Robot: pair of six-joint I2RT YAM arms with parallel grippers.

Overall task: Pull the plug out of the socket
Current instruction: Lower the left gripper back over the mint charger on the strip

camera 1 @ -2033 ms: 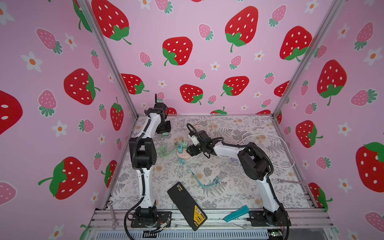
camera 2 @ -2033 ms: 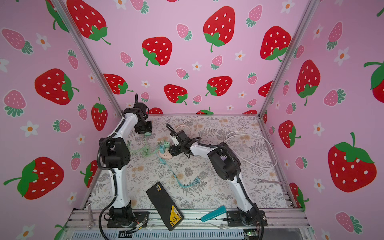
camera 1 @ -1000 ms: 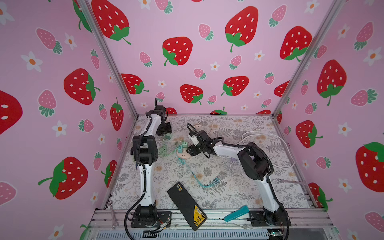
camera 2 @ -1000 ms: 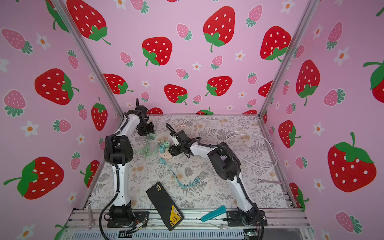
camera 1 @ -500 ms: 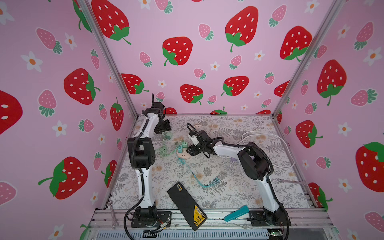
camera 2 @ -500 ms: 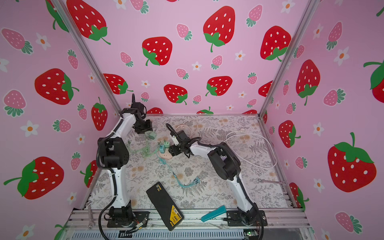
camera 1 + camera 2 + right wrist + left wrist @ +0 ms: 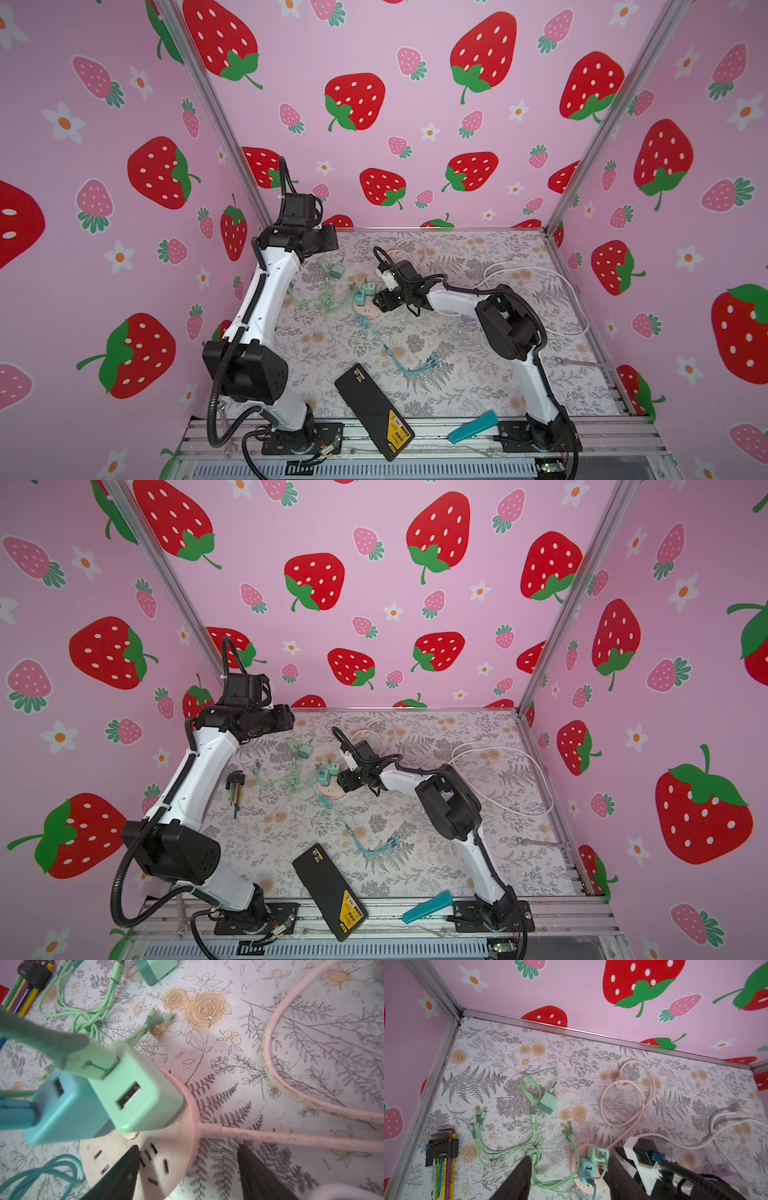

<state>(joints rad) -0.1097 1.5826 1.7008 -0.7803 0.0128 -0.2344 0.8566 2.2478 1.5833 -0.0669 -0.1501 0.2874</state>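
With right fingers (image 7: pixel 124 1167) partly open, gripping nothing, straddling the socket (image 7: pixel 176 1147) rim; left fingers (image 7: pixel 519 1180) likewise empty, well apart. Seated upright in it on the counter (image 7: pixel 270 1064): mint plug (image 7: pixel 135 1093), blue plug (image 7: pixel 62 1109) alongside. Probably light, rigid, slick: pinch flat sides, pull straight.
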